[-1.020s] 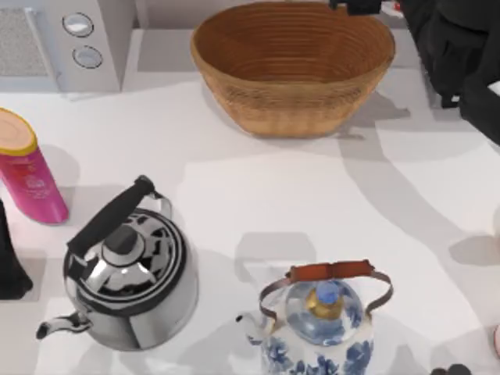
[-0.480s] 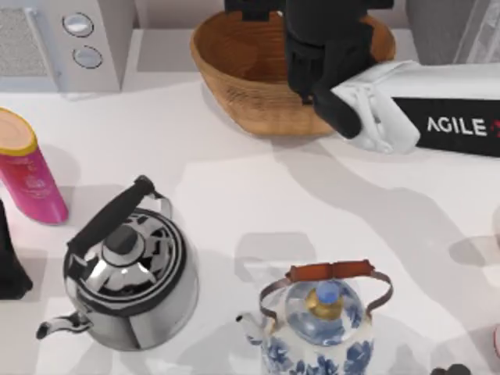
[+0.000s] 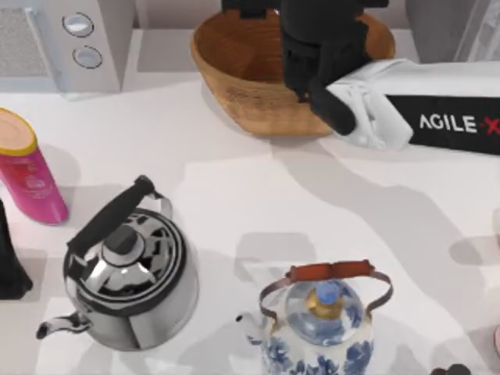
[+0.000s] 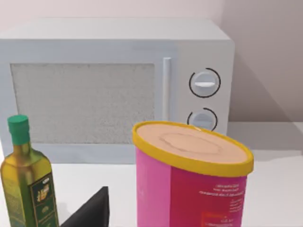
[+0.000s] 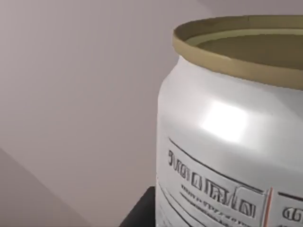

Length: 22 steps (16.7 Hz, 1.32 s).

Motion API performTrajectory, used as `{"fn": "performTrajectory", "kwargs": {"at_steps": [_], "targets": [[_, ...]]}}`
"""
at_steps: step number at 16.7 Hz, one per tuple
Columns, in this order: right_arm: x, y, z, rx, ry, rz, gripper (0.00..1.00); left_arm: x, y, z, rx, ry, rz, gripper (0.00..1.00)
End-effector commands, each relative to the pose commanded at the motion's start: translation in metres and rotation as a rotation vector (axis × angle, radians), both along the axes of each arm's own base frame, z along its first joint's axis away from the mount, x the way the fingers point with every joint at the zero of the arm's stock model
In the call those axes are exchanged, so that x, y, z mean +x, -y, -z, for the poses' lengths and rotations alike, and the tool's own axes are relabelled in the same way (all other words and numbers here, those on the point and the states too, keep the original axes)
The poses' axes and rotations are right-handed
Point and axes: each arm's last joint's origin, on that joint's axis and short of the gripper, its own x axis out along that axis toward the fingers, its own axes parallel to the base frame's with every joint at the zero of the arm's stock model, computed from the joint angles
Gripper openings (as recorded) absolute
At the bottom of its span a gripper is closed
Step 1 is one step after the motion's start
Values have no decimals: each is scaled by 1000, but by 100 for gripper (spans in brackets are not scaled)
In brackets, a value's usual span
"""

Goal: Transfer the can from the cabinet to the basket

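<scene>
The woven tan basket (image 3: 238, 74) stands at the back middle of the table. My right arm reaches in from the right, and its black gripper (image 3: 320, 51) hangs over the right half of the basket, covering that part of the rim. In the right wrist view the can (image 5: 227, 142) looms very close: a white cylinder with printed lettering and a yellow-green top rim, held against a plain wall background, with a dark fingertip (image 5: 142, 215) beside its base. My left gripper (image 3: 9, 262) is parked at the table's left edge.
A microwave (image 3: 66, 39) sits at the back left. In front of it stand a pink tube with a yellow cap (image 3: 27, 172) and an olive oil bottle (image 4: 26, 184). Near the front are a steel kettle (image 3: 129, 269) and a blue-and-white kettle (image 3: 320, 328).
One second ago the right arm was off at the back right. It has swung in over the basket and has since edged a little further left. The left arm has not moved.
</scene>
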Motion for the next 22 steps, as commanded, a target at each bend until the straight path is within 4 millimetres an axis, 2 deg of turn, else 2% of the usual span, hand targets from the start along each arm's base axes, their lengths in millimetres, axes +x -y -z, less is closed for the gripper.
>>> {"fn": "performTrajectory", "kwargs": {"at_steps": [3,7,20,22], "targets": [[13,-1,3,3,7,0,0,0,0,0,0,0,0,100],[14,-1,4,4,7,0,0,0,0,0,0,0,0,100],[14,-1,4,4,7,0,98,0,0,0,0,0,0,100],[14,-1,4,4,7,0,100,0,0,0,0,0,0,100]]}}
